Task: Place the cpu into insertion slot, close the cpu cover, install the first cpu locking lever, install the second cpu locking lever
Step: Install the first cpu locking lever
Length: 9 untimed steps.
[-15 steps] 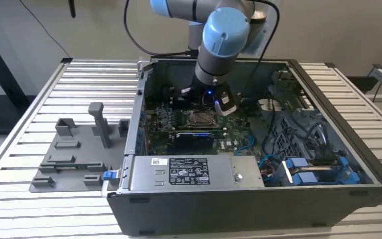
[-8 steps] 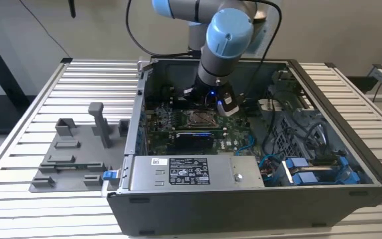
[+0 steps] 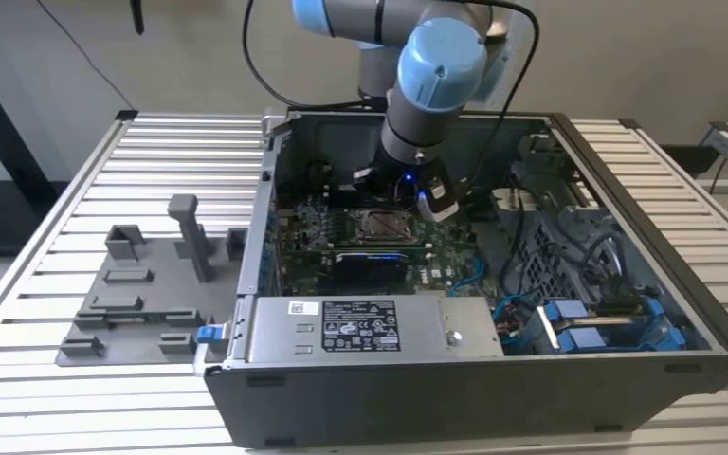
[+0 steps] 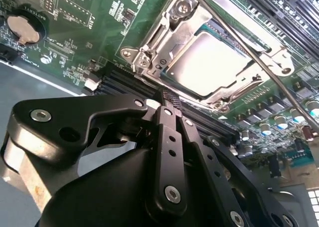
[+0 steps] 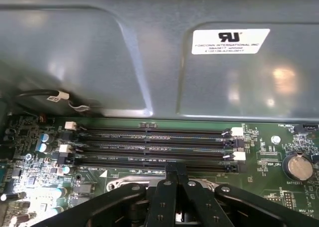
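Grey fixture plate [image 3: 130,303] at the exterior view's left, open computer case [image 3: 617,379], cpu [image 4: 209,62] lying flat in the insertion slot [image 3: 383,226], cpu cover [image 4: 164,25] shut over it, lever rod [image 4: 259,62] running diagonally across, gripper [image 4: 169,98] clenched empty just beside the socket, above the memory slots [image 5: 154,147].

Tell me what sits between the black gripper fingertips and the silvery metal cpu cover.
In the second wrist view, a row of long dark memory slots on the green motherboard lies between the gripper and the cpu cover.
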Available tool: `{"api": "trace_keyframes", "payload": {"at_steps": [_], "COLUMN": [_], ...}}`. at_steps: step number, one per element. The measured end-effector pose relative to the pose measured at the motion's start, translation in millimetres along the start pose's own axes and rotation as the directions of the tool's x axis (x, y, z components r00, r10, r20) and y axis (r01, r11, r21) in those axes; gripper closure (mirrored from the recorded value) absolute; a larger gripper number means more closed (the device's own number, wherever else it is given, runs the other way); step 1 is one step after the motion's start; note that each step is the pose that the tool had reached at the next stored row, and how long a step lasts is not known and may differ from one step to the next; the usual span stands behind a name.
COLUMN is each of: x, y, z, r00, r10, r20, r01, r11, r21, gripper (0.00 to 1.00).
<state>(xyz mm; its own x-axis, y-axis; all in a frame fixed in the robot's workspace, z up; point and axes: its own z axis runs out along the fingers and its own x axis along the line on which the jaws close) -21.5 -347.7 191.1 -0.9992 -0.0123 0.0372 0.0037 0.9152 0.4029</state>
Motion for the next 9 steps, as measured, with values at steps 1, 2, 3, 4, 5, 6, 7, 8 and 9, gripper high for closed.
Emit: {"api": "trace_keyframes", "payload": {"at_steps": [1, 2, 3, 4, 5, 6, 7, 8, 9], "x": [-0.6, -1.2, -1.8, -2.4, -3.0, -3.5, -4.1, -4.6, -5.1], "y": [-0.1, -0.1, -0.2, -0.2, -0.3, -0.3, -0.4, -0.4, -0.4], "z": [0.1, 0.2, 0.3, 0.4, 0.5, 0.6, 0.7, 0.8, 0.8], "r00": [1.0, 1.0, 1.0, 1.0, 1.0, 1.0, 1.0, 1.0, 1.0], "r10": [0.0, 0.0, 0.0, 0.0, 0.0, 0.0, 0.0, 0.0, 0.0], "r20": [0.0, 0.0, 0.0, 0.0, 0.0, 0.0, 0.0, 0.0, 0.0], "r01": [0.0, 0.0, 0.0, 0.0, 0.0, 0.0, 0.0, 0.0, 0.0], "r11": [1.0, 1.0, 1.0, 1.0, 1.0, 1.0, 1.0, 1.0, 1.0], "r21": [0.0001, 0.0001, 0.0, 0.0, 0.0001, 0.0, 0.0, 0.0, 0.0], "gripper": [0.89, 0.89, 0.89, 0.89, 0.89, 0.89, 0.89, 0.89, 0.89]}}
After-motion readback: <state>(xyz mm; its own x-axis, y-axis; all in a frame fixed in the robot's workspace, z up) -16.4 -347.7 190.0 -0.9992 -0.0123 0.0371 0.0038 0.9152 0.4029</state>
